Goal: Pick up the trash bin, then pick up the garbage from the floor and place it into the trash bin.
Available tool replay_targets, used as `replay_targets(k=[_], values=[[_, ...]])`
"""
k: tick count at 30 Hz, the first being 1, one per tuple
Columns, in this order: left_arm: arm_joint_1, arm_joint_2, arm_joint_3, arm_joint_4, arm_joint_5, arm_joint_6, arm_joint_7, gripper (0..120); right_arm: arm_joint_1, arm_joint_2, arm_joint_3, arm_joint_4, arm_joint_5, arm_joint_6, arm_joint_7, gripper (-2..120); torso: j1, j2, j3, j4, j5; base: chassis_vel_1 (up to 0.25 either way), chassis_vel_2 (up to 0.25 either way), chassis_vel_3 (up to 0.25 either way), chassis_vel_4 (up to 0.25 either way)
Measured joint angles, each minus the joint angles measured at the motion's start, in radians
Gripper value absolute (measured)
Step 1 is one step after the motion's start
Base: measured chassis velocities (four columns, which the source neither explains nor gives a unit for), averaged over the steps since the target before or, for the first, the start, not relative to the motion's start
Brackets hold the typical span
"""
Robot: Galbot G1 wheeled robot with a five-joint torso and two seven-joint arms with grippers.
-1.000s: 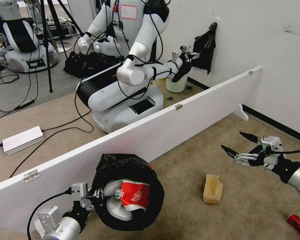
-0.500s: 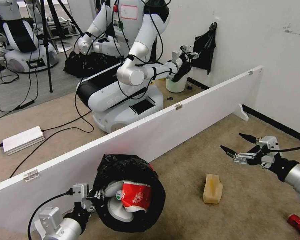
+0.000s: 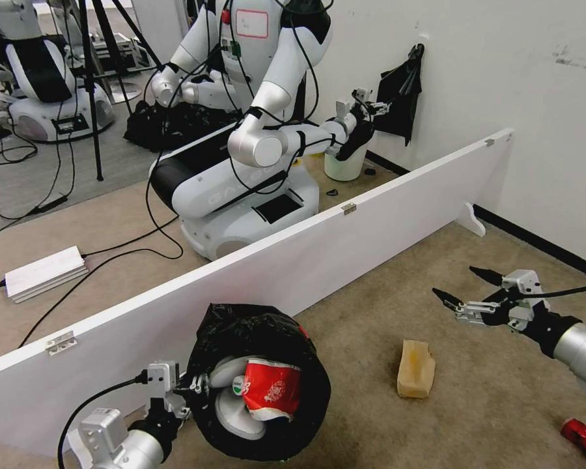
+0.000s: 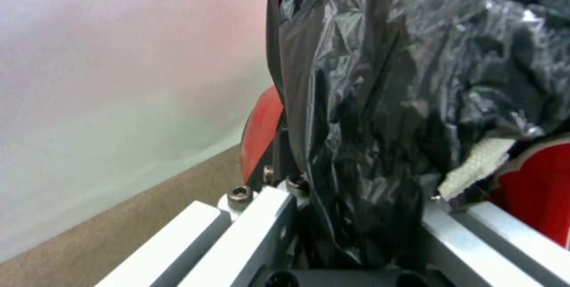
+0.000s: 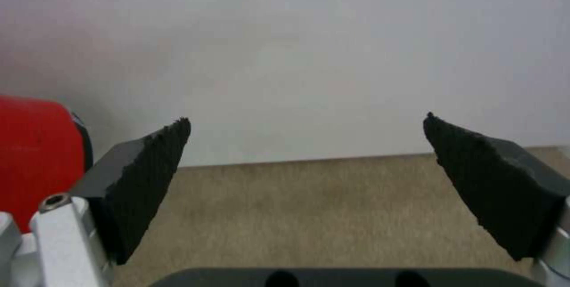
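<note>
The trash bin (image 3: 257, 329), red with a crinkly black liner, hangs tilted above the carpet with its mouth facing me. My left gripper (image 3: 192, 385) is shut on its rim; the left wrist view shows the liner (image 4: 368, 113) pinched between the jaws and the red body (image 4: 261, 131) beside it. Inside lie a red-white paper cup (image 3: 273, 391), a white slipper (image 3: 231, 413) and a green-labelled bottle end (image 3: 239, 384). More garbage lies on the floor: a tan paper bag (image 3: 415, 368) and a red can (image 3: 583, 440). My right gripper (image 3: 459, 284) hovers open above the carpet, right of the bag.
A long white partition board (image 3: 345, 241) runs diagonally behind the bin, and my right wrist faces it (image 5: 309, 55). Beyond it stand another white robot (image 3: 241, 163), a white bin (image 3: 342, 166), cables and a power box (image 3: 44, 272). The wall (image 3: 534, 130) closes the right side.
The left arm has carried the bin slightly to the right and lower in the head view. The right gripper has dropped a little and stays open.
</note>
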Motion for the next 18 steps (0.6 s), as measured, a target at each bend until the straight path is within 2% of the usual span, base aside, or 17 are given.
replay_targets(k=[11,18], values=[[-0.013,0.008,0.01,0.001,0.002,-0.007,-0.001,0,0.054,-0.056,-0.076,-0.033,0.069,-0.08,0.084,100,0.0,0.0,0.0,0.0,-0.0001,0.0,0.0,0.0,0.0],[0.003,-0.017,0.023,-0.011,0.025,-0.014,0.003,0,0.18,-0.09,-0.198,-0.082,0.172,-0.13,0.207,100,0.0,0.0,0.0,0.0002,0.0,0.0,0.0,0.0,0.0]])
